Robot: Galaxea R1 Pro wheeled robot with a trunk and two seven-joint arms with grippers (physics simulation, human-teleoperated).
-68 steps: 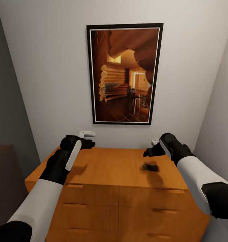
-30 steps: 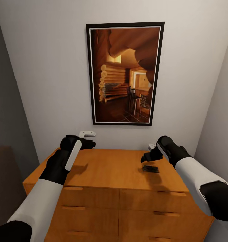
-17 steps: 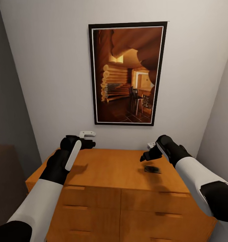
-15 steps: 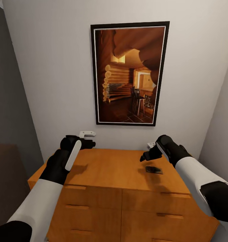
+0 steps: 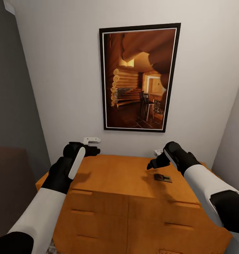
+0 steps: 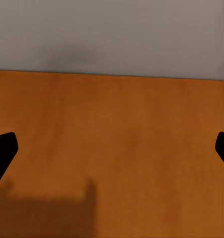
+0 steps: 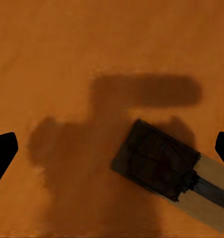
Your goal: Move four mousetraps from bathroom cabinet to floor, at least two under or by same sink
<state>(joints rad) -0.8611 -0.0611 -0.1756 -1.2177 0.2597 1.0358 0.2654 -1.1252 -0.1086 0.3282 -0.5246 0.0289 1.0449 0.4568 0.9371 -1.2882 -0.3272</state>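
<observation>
1. One small flat brown wooden mousetrap (image 5: 163, 178) with dark metal parts lies on the low orange-brown wooden cabinet (image 5: 115, 176) top, toward its right edge.
2. The right hand (image 5: 151, 164) hovers just above it, fingers spread, empty.
3. The left hand (image 5: 94, 151), also open, hangs over the back left corner.

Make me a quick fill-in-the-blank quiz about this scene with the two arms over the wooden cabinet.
1. One mousetrap lies on top of the ____.
2. The right gripper hovers above the mousetrap with its jaws ____.
3. On the wall behind the cabinet hangs a framed ____.
4. The left gripper holds ____.

Missing words: cabinet; open; picture; nothing
</observation>
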